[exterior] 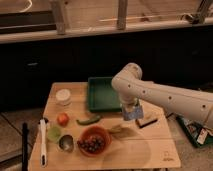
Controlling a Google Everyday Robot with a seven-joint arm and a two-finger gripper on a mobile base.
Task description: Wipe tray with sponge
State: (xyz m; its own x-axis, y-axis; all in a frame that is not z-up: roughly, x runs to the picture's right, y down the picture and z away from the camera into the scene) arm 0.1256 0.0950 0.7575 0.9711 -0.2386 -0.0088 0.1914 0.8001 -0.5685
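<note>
The green tray (101,91) sits at the back middle of the wooden table (145,152). My gripper (131,111) hangs from the white arm (165,97) just off the tray's front right corner, above the table. It is shut on a small blue-grey sponge (131,114) and holds it clear of the table surface. The arm hides the tray's right edge.
A dark block with a light top (146,121) lies right of the gripper. A red bowl of dark fruit (93,141), a green chili (88,120), a tomato (62,119), a white jar (63,96), a metal cup (65,143) and a white utensil (43,143) lie to the left.
</note>
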